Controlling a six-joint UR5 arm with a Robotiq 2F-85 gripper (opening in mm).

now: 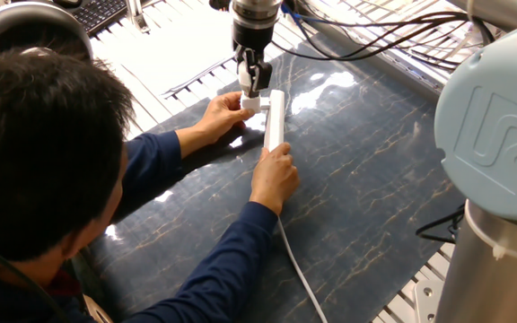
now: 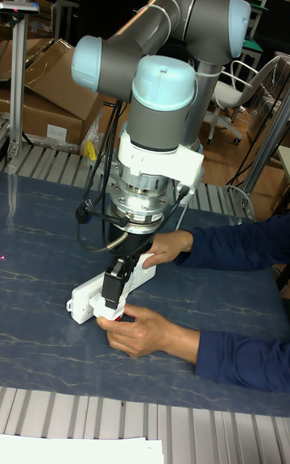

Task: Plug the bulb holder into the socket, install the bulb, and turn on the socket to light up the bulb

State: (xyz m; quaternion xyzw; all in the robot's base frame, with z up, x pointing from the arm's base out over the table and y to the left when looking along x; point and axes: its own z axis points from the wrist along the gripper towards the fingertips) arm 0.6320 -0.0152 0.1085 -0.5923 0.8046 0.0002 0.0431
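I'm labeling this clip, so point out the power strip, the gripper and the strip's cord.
socket (image 1: 276, 117): fixed view, bare top face.
gripper (image 1: 251, 90): fixed view, between fingertips.
cord (image 1: 302, 274): fixed view, mid-length.

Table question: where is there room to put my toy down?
The table is bare between the socket and the robot's big base. It is crowded around the gripper, where the person's two hands hold the socket.

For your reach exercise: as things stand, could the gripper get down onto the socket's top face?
Probably not cleanly: the gripper hangs beside the socket, and one hand sits right beside it there.
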